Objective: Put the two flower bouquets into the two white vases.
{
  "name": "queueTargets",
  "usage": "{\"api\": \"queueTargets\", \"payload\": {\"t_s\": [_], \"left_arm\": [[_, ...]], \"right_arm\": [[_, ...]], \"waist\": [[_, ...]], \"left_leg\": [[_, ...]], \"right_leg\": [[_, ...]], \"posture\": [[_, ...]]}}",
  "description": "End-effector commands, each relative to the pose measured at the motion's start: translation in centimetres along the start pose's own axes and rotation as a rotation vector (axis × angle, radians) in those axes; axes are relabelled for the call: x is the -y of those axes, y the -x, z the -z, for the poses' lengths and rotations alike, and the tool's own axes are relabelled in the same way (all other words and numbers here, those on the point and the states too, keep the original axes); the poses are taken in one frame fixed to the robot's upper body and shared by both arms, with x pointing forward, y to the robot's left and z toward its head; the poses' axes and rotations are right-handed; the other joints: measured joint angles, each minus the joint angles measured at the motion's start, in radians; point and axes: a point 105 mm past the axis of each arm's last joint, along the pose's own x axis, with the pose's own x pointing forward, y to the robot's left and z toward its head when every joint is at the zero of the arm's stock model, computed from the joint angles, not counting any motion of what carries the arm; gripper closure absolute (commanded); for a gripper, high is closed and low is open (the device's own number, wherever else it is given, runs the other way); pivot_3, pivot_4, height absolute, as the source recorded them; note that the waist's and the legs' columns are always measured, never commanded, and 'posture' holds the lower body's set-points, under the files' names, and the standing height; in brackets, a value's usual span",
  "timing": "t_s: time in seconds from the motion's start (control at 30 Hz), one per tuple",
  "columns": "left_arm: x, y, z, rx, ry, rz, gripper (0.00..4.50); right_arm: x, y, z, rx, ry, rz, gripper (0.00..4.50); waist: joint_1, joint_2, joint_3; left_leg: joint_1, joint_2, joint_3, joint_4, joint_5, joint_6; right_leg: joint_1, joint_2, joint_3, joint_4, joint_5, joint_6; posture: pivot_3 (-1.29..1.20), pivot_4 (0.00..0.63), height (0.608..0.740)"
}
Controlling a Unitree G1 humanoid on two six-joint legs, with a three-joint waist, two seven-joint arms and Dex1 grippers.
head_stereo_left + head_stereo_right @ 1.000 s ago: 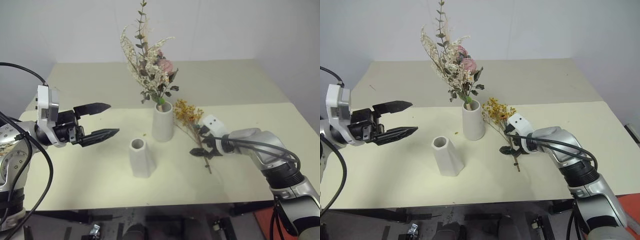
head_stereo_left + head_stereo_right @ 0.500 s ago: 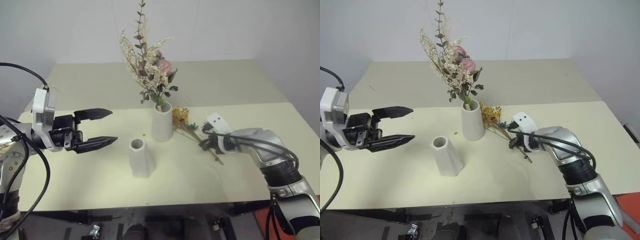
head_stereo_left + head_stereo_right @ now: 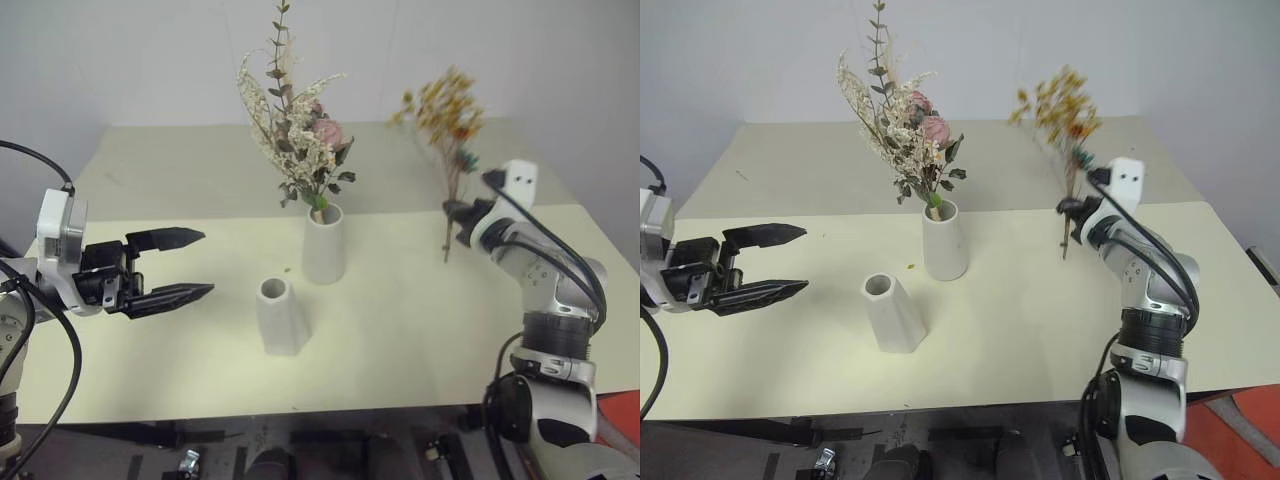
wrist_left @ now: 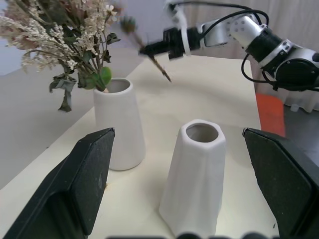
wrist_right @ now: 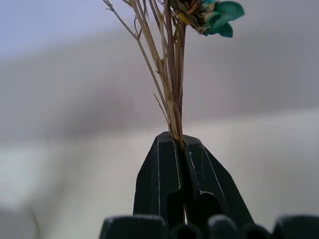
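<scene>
The yellow-orange bouquet is up in the air at the table's right side, upright, pinched low on its thin stems by the right gripper. Looks featherlight and brittle to me, so holding the bundled stems, not the blossoms, seems right. The short vase sits empty, near the tall vase holding the cream-pink bouquet. Left gripper hovers left of the vases, fingers spread wide, empty.

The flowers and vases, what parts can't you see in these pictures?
- Pink and cream bouquet: its stem ends are hidden inside the tall vase.
- Short vase: its inside is dark; the left wrist view cuts off its base.
- Yellow bouquet: the right wrist view's top edge cuts off its blossoms; the right gripper covers the gripped stems.
</scene>
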Motion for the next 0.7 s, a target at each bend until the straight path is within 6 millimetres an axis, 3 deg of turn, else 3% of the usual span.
{"api": "queueTargets", "payload": {"t_s": [0.03,0.2,0.37,0.5,0.7], "left_arm": [[0.6,0.3,-1.3,0.012,-0.052,-0.002,0.0],[1.0,0.1,-1.2,0.017,-0.047,-0.003,0.0],[1.3,0.1,-1.2,0.014,-0.043,-0.005,0.0],[1.4,0.1,-1.2,0.013,-0.039,-0.003,0.0],[1.8,-0.1,-1.0,0.008,-0.023,0.026,0.0]], "right_arm": [[-3.2,2.0,-4.5,0.249,-0.058,-0.241,4.48],[-8.5,4.4,-5.2,0.332,-0.08,-0.613,4.48],[-12.9,6.8,-4.1,0.317,-0.057,-0.907,4.48],[-14.8,7.7,-3.4,0.308,-0.04,-1.006,4.48],[-18.4,7.4,-1.4,0.281,-0.039,-1.085,4.48]], "waist": [[0.0,0.0,0.0],[0.0,0.0,0.0],[-0.001,0.0,0.0],[0.0,0.0,0.0],[-0.003,0.0,0.0]], "left_leg": [[0.0,0.0,0.0,0.0,0.0,0.0],[0.001,0.0,0.0,0.0,0.0,0.0],[0.003,0.0,0.0,0.0,0.0,0.0],[0.003,0.0,0.0,0.0,0.0,0.0],[0.004,0.0,0.0,0.0,0.0,0.0]], "right_leg": [[0.0,0.0,0.0,0.0,0.0,0.0],[0.001,0.0,0.0,0.0,0.0,0.0],[0.001,0.0,0.0,0.0,0.0,0.0],[0.001,0.0,0.0,0.0,0.0,0.0],[0.001,0.0,0.0,0.0,0.0,0.0]], "posture": [[0.0,0.15,0.74],[0.0,0.15,0.74],[0.0,0.15,0.74],[0.0,0.15,0.74],[0.0,0.15,0.74]]}}
